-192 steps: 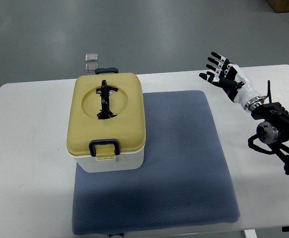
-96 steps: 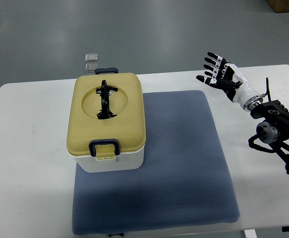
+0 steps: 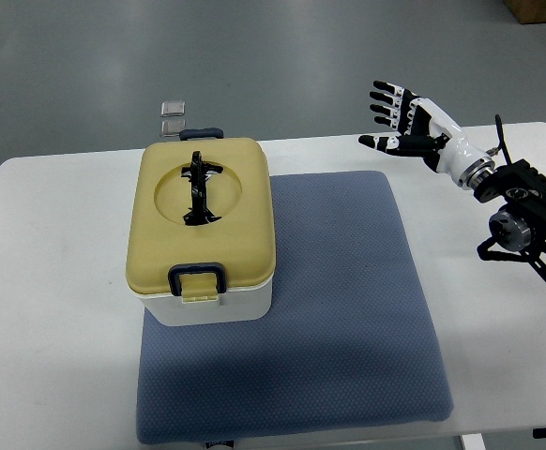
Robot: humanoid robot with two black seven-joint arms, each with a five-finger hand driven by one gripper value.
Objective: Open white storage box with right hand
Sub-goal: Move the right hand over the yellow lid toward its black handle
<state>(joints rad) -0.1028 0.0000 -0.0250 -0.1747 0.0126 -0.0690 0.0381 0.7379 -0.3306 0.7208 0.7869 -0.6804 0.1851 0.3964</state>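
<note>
Right robot hand (image 3: 406, 122) shifted left toward box (image 3: 202, 230), fingers spread.

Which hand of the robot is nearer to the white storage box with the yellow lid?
Right. The right hand, open, hovers right of the white storage box with the yellow lid, not touching. The left hand is out of view.

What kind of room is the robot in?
Probably a lab or workshop: a plain white table on a bare grey floor, a blue mat holding one box, and the robot's right hand open above.
</note>
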